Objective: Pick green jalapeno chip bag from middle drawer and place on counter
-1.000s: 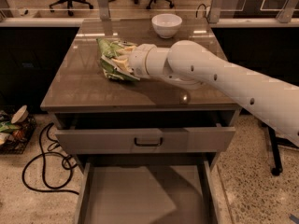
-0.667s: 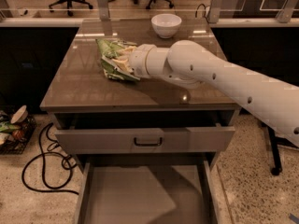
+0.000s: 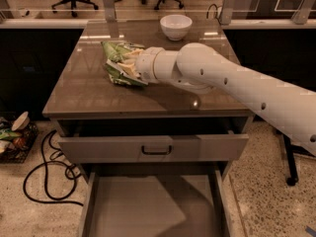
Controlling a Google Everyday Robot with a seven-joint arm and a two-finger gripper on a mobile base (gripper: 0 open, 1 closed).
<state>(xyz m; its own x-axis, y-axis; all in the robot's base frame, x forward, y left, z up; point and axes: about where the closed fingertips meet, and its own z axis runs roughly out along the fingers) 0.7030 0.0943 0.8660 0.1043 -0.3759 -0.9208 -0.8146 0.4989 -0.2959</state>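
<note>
The green jalapeno chip bag [image 3: 114, 52] lies crumpled on the left-centre of the counter [image 3: 79, 90]. My gripper [image 3: 127, 67] is at the bag's right side, touching it, at the end of my white arm [image 3: 232, 83], which reaches in from the right across the counter. The gripper covers part of the bag. Below, the middle drawer [image 3: 148, 211] is pulled out towards the camera and shows only its flat grey floor.
A white bowl [image 3: 176, 26] stands at the back of the counter. A grey drawer front with a black handle [image 3: 156, 150] sits slightly open above the tray. Black cables [image 3: 47, 179] and a basket of clutter [image 3: 12, 137] lie on the floor at left.
</note>
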